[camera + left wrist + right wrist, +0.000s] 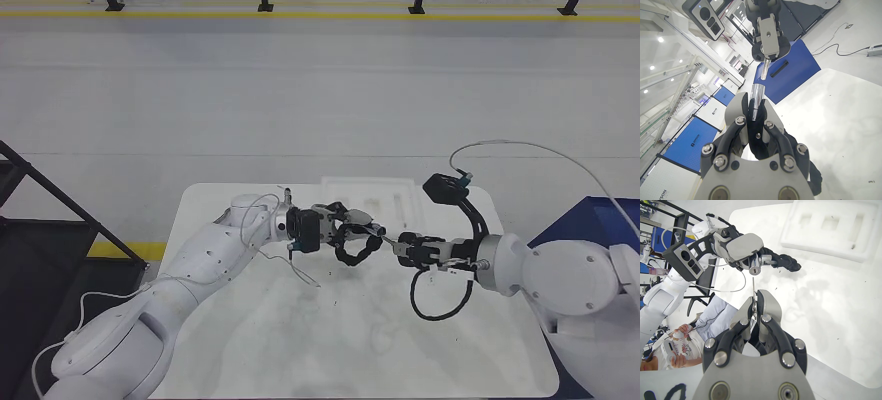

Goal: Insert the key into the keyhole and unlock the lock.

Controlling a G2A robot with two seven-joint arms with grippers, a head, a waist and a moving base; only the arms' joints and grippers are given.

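Clamping the chrome lock [756, 94] in the left hand [754, 103] above the desk [300, 340]; pinching the key [753, 285] in the right hand [755, 297], tip just short of the keyhole [754, 271].

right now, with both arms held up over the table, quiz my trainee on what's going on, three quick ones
1. True or false: the key is already seated inside the keyhole.
2. What holds the lock? A: the left jaws. B: the right jaws. C: nothing, it lies loose.
3. Fill the gap: the right jaws are shut on the ____.

Key: 1 false, since the tip stops just short of the keyhole with a small gap between them. 2 A. 3 key.
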